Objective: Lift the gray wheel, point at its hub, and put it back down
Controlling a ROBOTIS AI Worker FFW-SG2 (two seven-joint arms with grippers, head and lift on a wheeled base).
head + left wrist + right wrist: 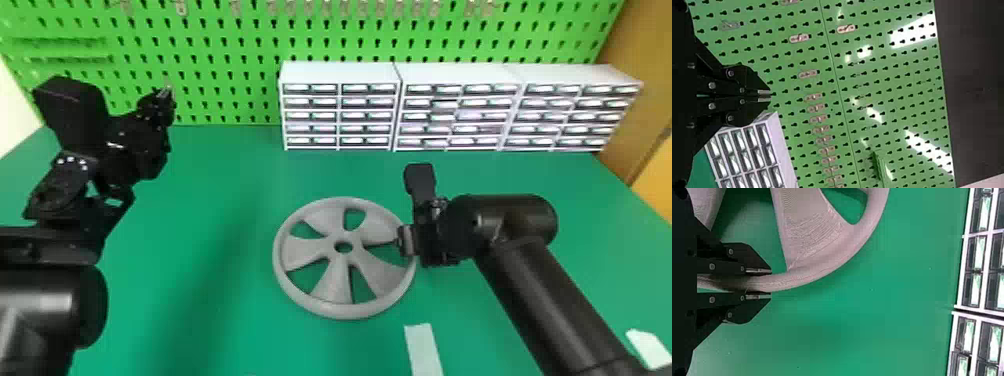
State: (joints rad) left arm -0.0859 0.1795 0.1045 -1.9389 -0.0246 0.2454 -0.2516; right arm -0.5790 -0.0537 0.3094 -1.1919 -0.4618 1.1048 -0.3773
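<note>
Right tool had hold of the gray wheel at the rim, on the wheel's right side. Partway open, roughly rim-wide; in the right wrist view, one finger sat on each side of the rim, rim nearly filling the gap. How hard it pinched: can't tell. Left tool was closed, tips almost meeting, nothing between them; it hung raised over the far left of the desk, in front of the green pegboard.

Wheel was mid-desk, between the two arms, roughly flat, hub up. Whether its underside touched the desk: can't tell.

Edges and room: a broad stretch of desk ran from the wheel to the left arm, and another strip of it between the wheel and the white drawer units at the back. Right side was taken up by the right arm, coming in from the near right corner, with the desk's right edge past it. Near side was tighter: a pale strip lay near the rim, toward the robot. Second white piece lay by the right forearm, well apart from the wheel.
</note>
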